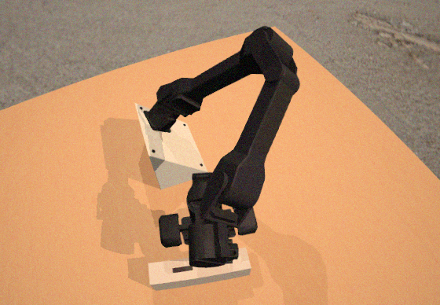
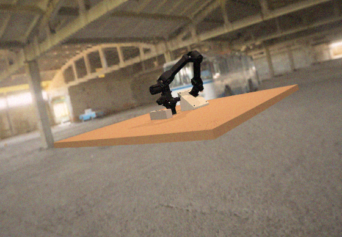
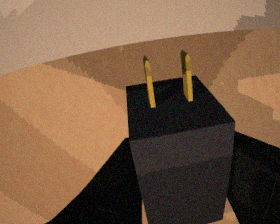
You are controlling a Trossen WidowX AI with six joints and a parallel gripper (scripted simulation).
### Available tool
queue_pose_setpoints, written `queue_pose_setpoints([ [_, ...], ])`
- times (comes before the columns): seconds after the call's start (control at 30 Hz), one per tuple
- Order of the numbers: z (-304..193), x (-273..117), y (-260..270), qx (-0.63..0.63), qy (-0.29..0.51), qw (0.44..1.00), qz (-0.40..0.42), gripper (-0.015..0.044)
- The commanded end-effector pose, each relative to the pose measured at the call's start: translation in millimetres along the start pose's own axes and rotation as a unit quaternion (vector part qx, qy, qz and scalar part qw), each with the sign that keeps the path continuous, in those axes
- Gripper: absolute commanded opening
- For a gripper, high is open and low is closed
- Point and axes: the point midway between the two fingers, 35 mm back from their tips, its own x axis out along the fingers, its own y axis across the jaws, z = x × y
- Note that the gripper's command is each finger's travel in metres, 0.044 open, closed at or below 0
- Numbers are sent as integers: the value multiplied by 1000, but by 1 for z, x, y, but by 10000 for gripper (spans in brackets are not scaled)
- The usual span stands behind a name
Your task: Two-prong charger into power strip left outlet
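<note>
Top view: brought the gripper [image 1: 208, 244] [image 2: 173, 109] [image 3: 170, 140] over the strip [image 1: 163, 274] [image 2: 161, 115], leaving one slot [image 1: 182, 269] in sight beside it and hiding the rest beneath. Did not show the charger here, nor which outlet was being aimed for. Exterior view: pointed steeply down beside the strip, too small to tell any contact or insertion. Wrist view: had the charger [image 3: 180, 172] clamped between part-open fingers, ahead of the palm, with both prongs [image 3: 188, 85] bare. Ran its long axis outward along the fingers, prongs leading away from the palm, roughly parallel and set side by side. Seemingly finished grasp and carry; by judgement, left fine lining-up over the left outlet, then a straight push of both prongs through the shutter, then release
</note>
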Motion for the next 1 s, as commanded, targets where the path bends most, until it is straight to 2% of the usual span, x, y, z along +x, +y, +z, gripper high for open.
queue_pose_setpoints([
  [0.0,1,0,1,-3,0,1000,2,0],
  [0.97,7,-1,2,-3,0,1000,2,0],
])
